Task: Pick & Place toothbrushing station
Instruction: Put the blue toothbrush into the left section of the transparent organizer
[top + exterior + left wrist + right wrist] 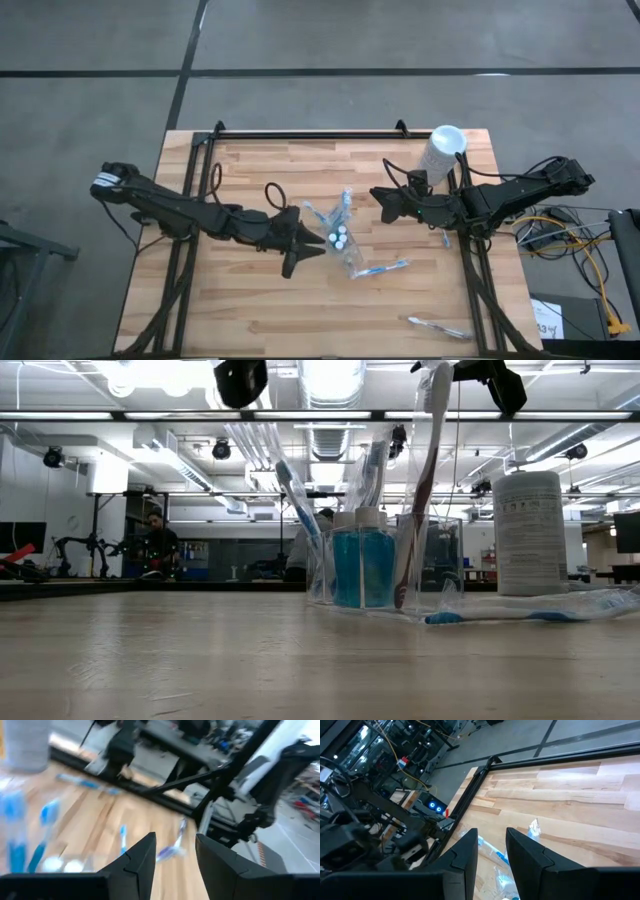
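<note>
I hold both part-open, empty end effectors, left (308, 243) and right (382, 198), flanking the clear pouch (345, 255) of tubes (340, 238) for a two-sided approach.

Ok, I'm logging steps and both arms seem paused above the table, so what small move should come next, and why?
Probably the right pincer should ease down toward the clear pouch. Both pincers stand open and empty, the left pincer beside the pouch with its white-capped tubes and upright toothbrushes, while one loose toothbrush lies near the table's edge.
</note>
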Tool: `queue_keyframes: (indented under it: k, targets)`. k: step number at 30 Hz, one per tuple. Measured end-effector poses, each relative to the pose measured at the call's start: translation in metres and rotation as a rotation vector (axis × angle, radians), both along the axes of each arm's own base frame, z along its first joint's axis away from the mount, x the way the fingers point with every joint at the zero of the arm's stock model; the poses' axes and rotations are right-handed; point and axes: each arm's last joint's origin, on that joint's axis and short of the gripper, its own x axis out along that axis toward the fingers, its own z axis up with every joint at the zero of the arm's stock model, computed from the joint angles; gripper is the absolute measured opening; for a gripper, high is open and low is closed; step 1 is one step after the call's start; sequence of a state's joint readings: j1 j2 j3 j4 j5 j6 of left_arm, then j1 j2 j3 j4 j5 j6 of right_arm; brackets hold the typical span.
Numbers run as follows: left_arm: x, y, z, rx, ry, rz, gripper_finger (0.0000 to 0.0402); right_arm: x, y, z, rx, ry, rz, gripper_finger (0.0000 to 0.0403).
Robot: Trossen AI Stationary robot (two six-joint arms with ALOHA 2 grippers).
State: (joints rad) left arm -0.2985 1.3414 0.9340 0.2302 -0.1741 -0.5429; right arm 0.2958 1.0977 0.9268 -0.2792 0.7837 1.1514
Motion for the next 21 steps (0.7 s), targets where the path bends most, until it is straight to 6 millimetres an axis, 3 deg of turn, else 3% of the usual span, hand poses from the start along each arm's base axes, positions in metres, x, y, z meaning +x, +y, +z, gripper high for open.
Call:
queue_keyframes:
  k: [15,21]
  targets:
    - [-0.008,0.003,-0.024,0.04,0.255,0.06,0.0145,0.0,0.0,0.0,-0.002,0.001,0.001,0.0098]
    - [-0.014,-0.002,-0.025,0.115,0.288,0.033,0.0188,0.0,0.0,0.0,0.0,0.0,0.0,0.0098]
